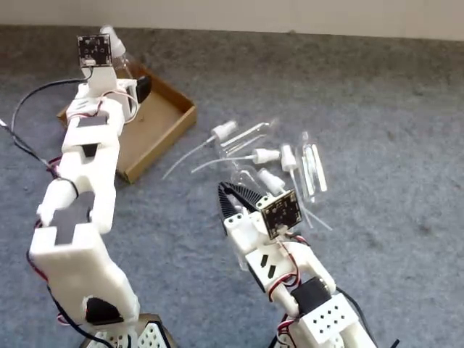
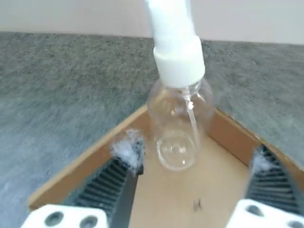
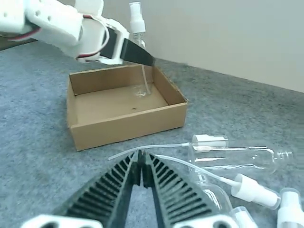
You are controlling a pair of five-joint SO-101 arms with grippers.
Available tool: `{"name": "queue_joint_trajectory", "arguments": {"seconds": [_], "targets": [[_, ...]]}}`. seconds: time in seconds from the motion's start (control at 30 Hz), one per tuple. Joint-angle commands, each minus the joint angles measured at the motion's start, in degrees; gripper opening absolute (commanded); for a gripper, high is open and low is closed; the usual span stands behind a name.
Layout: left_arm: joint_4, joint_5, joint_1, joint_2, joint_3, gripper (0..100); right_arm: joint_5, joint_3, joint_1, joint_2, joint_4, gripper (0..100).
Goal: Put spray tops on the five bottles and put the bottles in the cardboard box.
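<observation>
A clear bottle (image 2: 178, 118) with a white spray top stands upright in the far corner of the cardboard box (image 1: 163, 141). My left gripper (image 2: 190, 185) hangs over the box, open, one finger on each side of the bottle without touching it. From across the carpet the bottle (image 3: 137, 23) shows behind the left gripper (image 3: 130, 50). My right gripper (image 3: 141, 166) is shut on nothing, low over the carpet in front of the loose parts. Clear bottles (image 1: 250, 135) (image 1: 313, 167) and white spray tops (image 1: 265, 154) with long tubes lie scattered there.
Grey carpet covers the whole surface. The box (image 3: 128, 126) is shallow, its floor bare apart from the bottle. One lying bottle (image 3: 232, 156) and a spray top (image 3: 251, 187) are close to the right gripper. A pale wall runs along the far edge.
</observation>
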Motion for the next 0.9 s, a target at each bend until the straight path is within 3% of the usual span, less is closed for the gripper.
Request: {"name": "queue_joint_trajectory", "arguments": {"seconds": [0.0, 0.27, 0.5, 0.7, 0.87], "targets": [[5.5, -0.4, -0.4, -10.2, 2.8, 32, -0.4, 9.8, 4.9, -0.4, 0.6, 0.8], [13.3, -0.4, 0.0, -26.9, 16.4, 32, -0.4, 9.8, 9.3, -0.5, 0.6, 0.8], [30.2, -0.4, 2.3, -44.6, 24.2, 32, -0.5, 9.7, 15.3, -0.6, 0.0, 0.8], [50.5, -0.2, 13.1, -55.8, 24.4, 32, -0.5, 9.7, 15.4, -0.6, 0.0, 0.8], [57.9, 4.4, 20.6, -58.3, 24.3, 32, -0.5, 9.7, 15.5, -0.6, 0.0, 0.8]]}}
